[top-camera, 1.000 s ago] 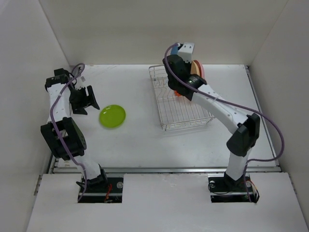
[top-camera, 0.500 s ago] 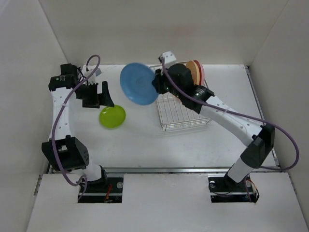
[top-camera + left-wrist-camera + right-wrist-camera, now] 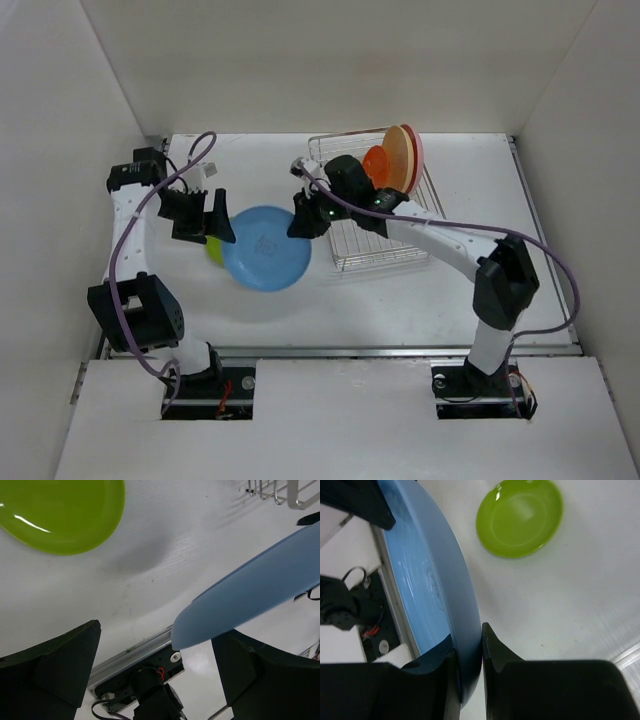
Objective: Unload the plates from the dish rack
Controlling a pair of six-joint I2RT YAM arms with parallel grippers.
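Update: the blue plate (image 3: pixel 266 250) is out of the rack (image 3: pixel 385 245) now. A second back the right arm was reaching into the rack's far end. Half a second back it was carrying the plate high, face-on to the top camera, just left of the rack. Now it's swinging the plate lower and nearer, mid-tabletop, left of the rack, overlapping the green plate (image 3: pixel 212 250) in the top view. The green one is lying flat on the tabletop (image 3: pixel 400 300). So two of five are coming off. The orange-red plate (image 3: pixel 377 162), yellow-orange plate (image 3: pixel 397 155) and pink plate (image 3: pixel 414 150) are standing on edge at the rack's far end.

The right pincer (image 3: pixel 467 650) is pinching the blue plate's rim, one finger on each face. The plate is nearly flat and, going by the wrist views, hanging off the tabletop. The right arm is stretching leftward across the rack, wrist low.

The left arm has moved too. It was parked at the left beside the green plate, and now it's reaching in at the blue plate's left edge. The left pincer (image 3: pixel 155 630) is spread wide, gripping nothing. The blue rim is sitting in the gap between its fingers, touching neither.

My read: a handover or a guided set-down is coming. Risk: the blue plate is heading down onto the green one unless it gets shifted clear.
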